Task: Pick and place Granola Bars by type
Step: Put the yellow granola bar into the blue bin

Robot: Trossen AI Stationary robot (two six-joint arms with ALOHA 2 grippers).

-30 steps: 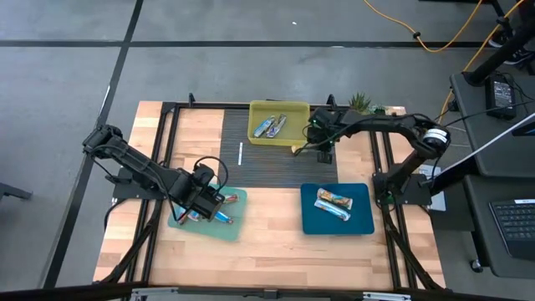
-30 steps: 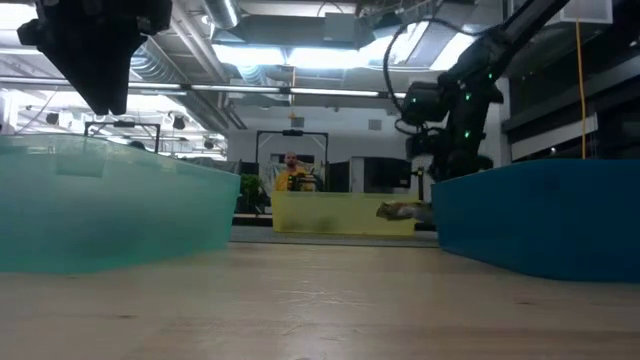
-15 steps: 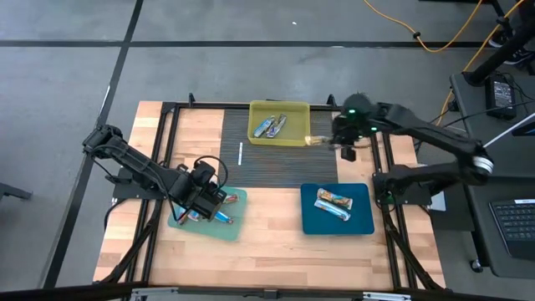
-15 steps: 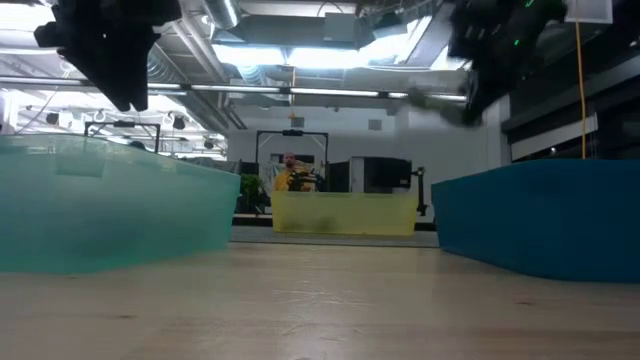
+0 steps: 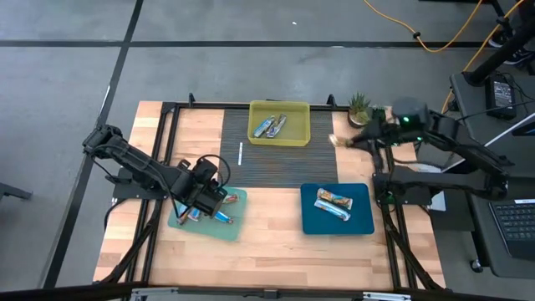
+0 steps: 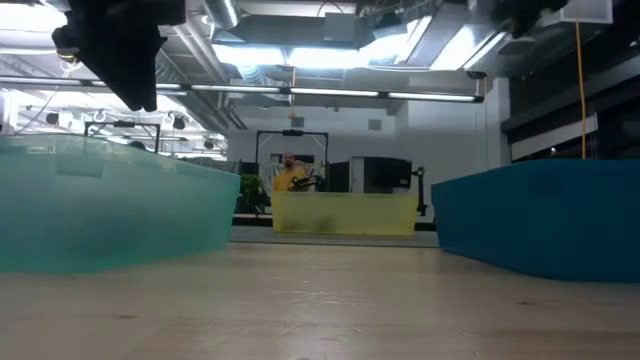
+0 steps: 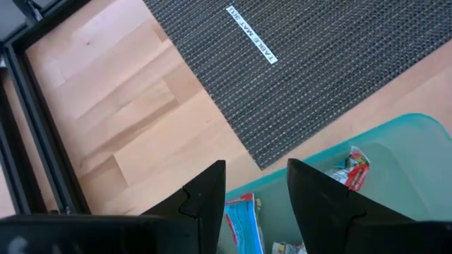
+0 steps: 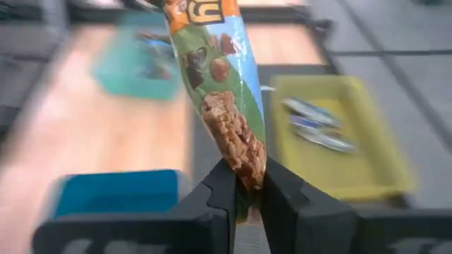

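My right gripper (image 5: 355, 140) hovers over the table's right edge, beyond the dark blue tray, and is shut on a tan-and-green granola bar (image 8: 219, 77). Its free end (image 5: 336, 140) points toward the yellow tray. My left gripper (image 5: 202, 194) hangs open above the teal tray (image 5: 236, 224), touching nothing. Blue bars (image 7: 244, 219) lie on that tray's floor below its fingers. Two silvery bars (image 5: 271, 125) lie in the yellow tray (image 5: 280, 140). Tan bars (image 5: 334, 203) lie in the dark blue tray (image 5: 316, 219). My right gripper pinches the tan-and-green bar between its two fingers at one end (image 8: 244, 166). The rest of the bar sticks out straight ahead of the fingers, toward the table's left. The bar is lifted clear of the table and roughly level.
A thin white printed label lies on the dark mat (image 5: 276, 163) left of the yellow tray. A small potted plant (image 5: 359, 103) stands at the far right corner. A black frame (image 5: 167, 125) runs along the table's sides.
My right gripper, holding the bar, has risen from beside the yellow tray's near right corner and swung toward the table's right edge. It has left the low view's middle upward. The bar has been lifted clear and carried along.
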